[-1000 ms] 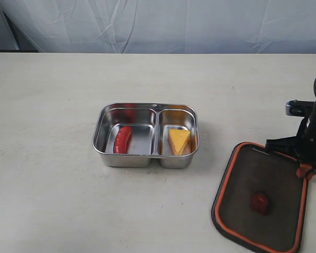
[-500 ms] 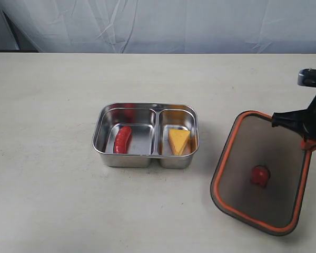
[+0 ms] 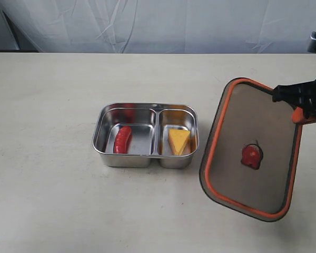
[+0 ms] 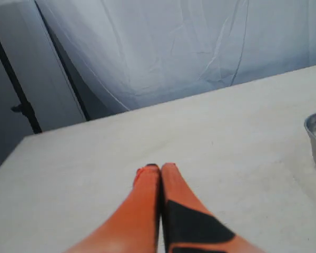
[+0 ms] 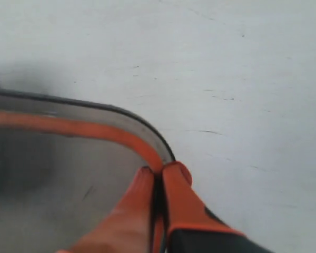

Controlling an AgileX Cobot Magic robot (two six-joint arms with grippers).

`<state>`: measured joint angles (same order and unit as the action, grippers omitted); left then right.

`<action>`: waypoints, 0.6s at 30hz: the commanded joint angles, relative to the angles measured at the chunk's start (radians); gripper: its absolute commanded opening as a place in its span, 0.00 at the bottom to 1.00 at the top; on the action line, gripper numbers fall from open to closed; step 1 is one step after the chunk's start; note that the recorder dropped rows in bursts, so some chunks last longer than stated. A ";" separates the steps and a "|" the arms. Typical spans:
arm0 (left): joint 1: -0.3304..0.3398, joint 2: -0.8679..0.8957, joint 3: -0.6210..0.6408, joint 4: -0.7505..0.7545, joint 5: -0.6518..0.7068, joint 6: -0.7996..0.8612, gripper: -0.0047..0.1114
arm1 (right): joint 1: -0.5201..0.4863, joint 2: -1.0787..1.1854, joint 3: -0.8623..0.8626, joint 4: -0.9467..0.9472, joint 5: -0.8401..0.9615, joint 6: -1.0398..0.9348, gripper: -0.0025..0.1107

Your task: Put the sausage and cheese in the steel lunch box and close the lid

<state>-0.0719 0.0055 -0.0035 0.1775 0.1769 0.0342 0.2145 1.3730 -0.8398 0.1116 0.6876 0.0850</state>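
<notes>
While the left gripper [image 4: 159,167] sits clenched, the right gripper [image 5: 159,171] clamps the lid [image 3: 237,132] — rim between jaws.

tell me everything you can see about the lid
The lid is a dark translucent plastic rounded rectangle with an orange seal rim and a red-orange valve near its middle. It hangs tilted, seal side toward the camera, right of the box and clear of it. The right gripper pinches its rim at one corner.

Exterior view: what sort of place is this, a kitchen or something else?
Likely a staged robot test bench, not a kitchen: a bare pale table, a wrinkled white cloth backdrop behind it, and a steel lunch box plus a lid gripped by the right hand.
</notes>
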 commanded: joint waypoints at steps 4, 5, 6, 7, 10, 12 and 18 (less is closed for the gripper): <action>0.000 -0.005 0.003 -0.363 -0.436 -0.313 0.04 | -0.003 -0.020 -0.002 0.214 -0.005 -0.207 0.01; 0.000 -0.005 0.003 -0.477 -0.423 -0.542 0.04 | -0.003 -0.020 -0.002 0.263 -0.001 -0.247 0.01; 0.000 -0.005 0.003 -0.494 -0.367 -0.705 0.04 | 0.000 -0.020 -0.002 0.315 0.004 -0.288 0.01; -0.002 -0.005 0.003 -0.461 -0.271 -0.894 0.04 | 0.018 -0.020 -0.002 0.354 0.010 -0.330 0.01; -0.039 -0.005 0.003 -0.381 -0.206 -1.032 0.04 | 0.095 -0.020 -0.002 0.372 0.008 -0.360 0.01; -0.096 -0.005 0.003 -0.373 -0.226 -1.026 0.04 | 0.133 -0.020 -0.004 0.369 0.001 -0.364 0.01; -0.426 0.020 -0.068 -0.304 -0.177 -1.024 0.04 | 0.215 -0.020 -0.004 0.368 -0.029 -0.370 0.01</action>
<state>-0.3668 0.0038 -0.0400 -0.1575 -0.0250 -0.9857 0.4046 1.3623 -0.8398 0.4767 0.6820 -0.2765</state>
